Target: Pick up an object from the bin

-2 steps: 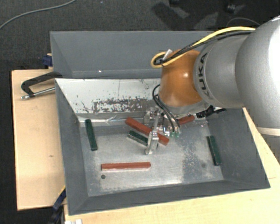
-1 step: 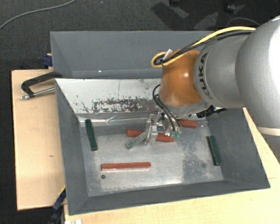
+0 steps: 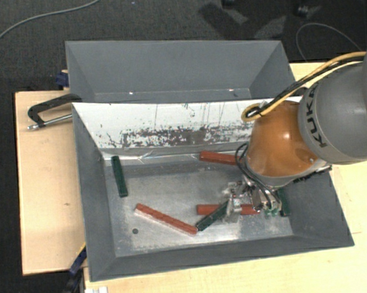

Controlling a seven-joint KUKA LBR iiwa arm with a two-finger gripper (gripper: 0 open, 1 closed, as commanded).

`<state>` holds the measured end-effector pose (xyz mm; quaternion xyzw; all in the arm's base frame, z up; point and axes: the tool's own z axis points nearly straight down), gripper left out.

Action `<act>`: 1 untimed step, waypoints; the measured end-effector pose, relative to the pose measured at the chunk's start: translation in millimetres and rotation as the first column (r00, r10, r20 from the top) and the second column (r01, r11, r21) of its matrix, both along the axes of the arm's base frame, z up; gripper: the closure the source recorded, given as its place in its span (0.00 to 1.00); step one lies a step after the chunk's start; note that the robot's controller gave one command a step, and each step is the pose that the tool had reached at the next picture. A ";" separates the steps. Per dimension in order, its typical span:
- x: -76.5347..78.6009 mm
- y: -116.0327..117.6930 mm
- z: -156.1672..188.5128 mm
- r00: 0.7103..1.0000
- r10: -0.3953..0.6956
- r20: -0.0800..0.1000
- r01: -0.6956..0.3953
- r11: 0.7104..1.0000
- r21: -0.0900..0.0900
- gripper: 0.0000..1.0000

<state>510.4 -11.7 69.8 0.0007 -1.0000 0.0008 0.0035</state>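
1. Two pieces, a dark green stick (image 3: 211, 219) and a short red stick (image 3: 206, 208), lie just beside the jaws, low at the bin's (image 3: 93, 198) front right: likely the handiest pick.
2. How wide the jaws stand cannot be told.

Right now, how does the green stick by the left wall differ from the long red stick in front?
The left green stick is dark green; the long red stick is brick red. The left green stick runs almost front to back, the long red stick slants sideways. The long red stick looks longer. Both are thin bars lying flat.
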 end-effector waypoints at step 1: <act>16.9 36.6 0.8 0.986 0.169 0.013 -0.169 0.986 0.003 1.00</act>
